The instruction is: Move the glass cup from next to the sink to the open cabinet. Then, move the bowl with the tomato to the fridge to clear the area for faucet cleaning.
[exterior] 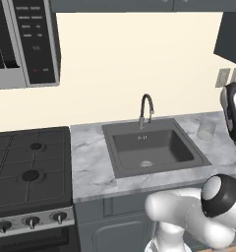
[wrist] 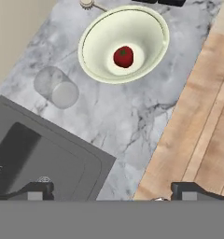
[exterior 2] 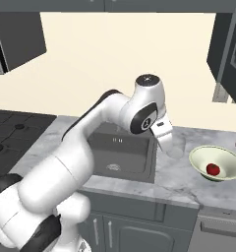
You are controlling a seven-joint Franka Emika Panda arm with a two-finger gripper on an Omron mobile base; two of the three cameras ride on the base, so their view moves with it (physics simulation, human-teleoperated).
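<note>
We count one glass cup (wrist: 56, 87), standing upright on the marble counter (wrist: 114, 116) just beside the right edge of the sink (exterior: 152, 146), between the sink and the bowl (wrist: 124, 44). In the left base view the cup (exterior: 207, 130) sits near the back of the counter, close to the wall. It touches nothing but the counter.

There is one bowl, wide and cream, resting on the counter to the right of the cup and apart from it. Inside it lies one tomato (wrist: 123, 56), near the middle of the bowl's floor. The right base view shows the same bowl (exterior 2: 217, 163) with the red tomato (exterior 2: 213, 169) in it.

We see one sink, a single dark basin with one round drain, and one faucet (exterior: 146, 109) curving up at its back edge. To the left of the sink stands one stove (exterior: 29, 172); we can count two burners on the part in view and three knobs along its front. One microwave (exterior: 24, 39) hangs above it.

Our one gripper (wrist: 111, 190) hangs above the front edge of the counter, looking down on the cup and bowl. Its two fingertips (wrist: 37, 190) stand wide apart with nothing between them, and they touch neither the cup nor the bowl. In the right base view the hand is above the counter just right of the sink.

A dark cabinet door (exterior 2: 230, 47) shows at the upper right.
</note>
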